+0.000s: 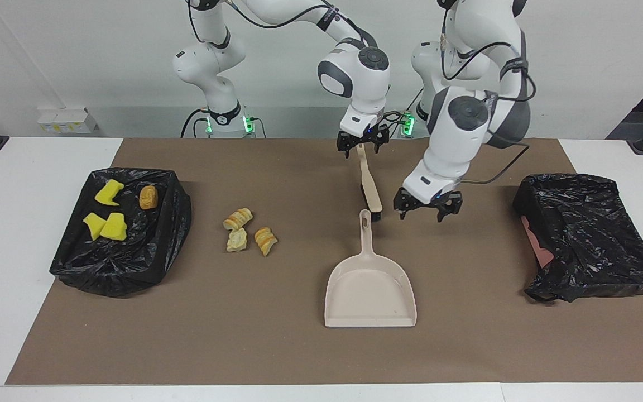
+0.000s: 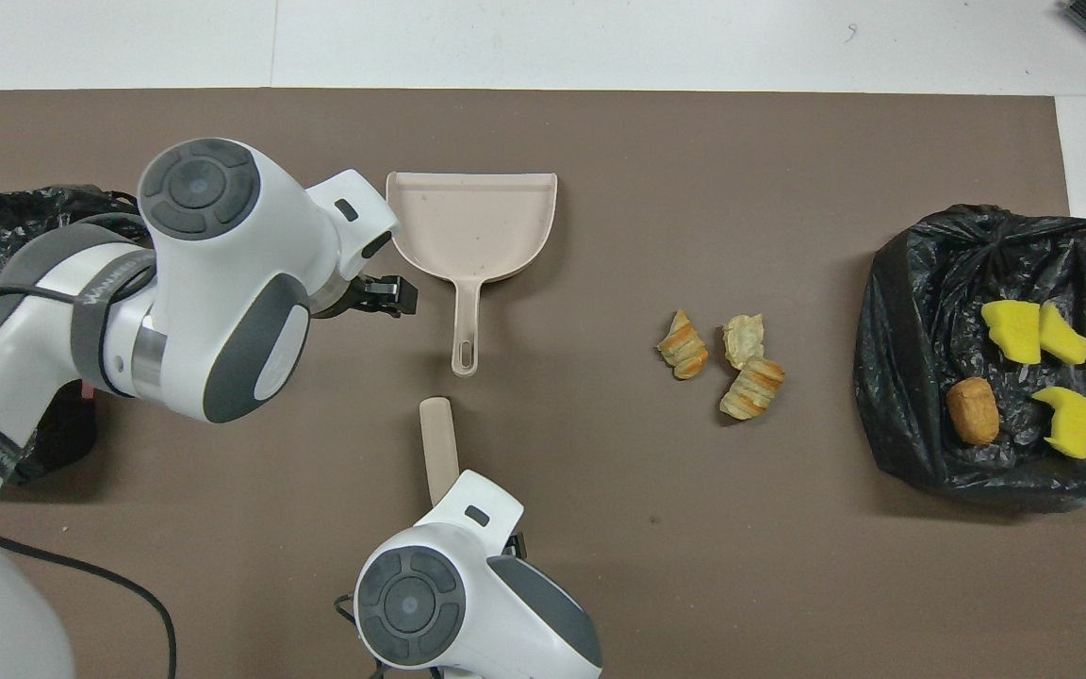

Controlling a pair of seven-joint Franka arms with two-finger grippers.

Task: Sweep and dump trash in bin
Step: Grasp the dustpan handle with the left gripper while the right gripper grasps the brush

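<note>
Both grippers stand open and empty: the right gripper point(image 1: 361, 144) hangs over the brush point(image 1: 370, 185) handle's end, the left gripper point(image 1: 427, 206) beside the dustpan point(image 1: 370, 287) handle. Three pastry pieces point(image 1: 249, 231) lie on the mat between dustpan and bin point(image 1: 65, 262), while the sponge chunks point(image 1: 106, 215) and roll point(image 1: 148, 197) already sit in it. A careless sweep could scatter the pastries past the dustpan; only the facing view shows both grippers' fingers, since from overhead the right arm hides its own gripper.

The right arm's wrist hides the brush point(image 2: 437, 443) handle from overhead.
</note>
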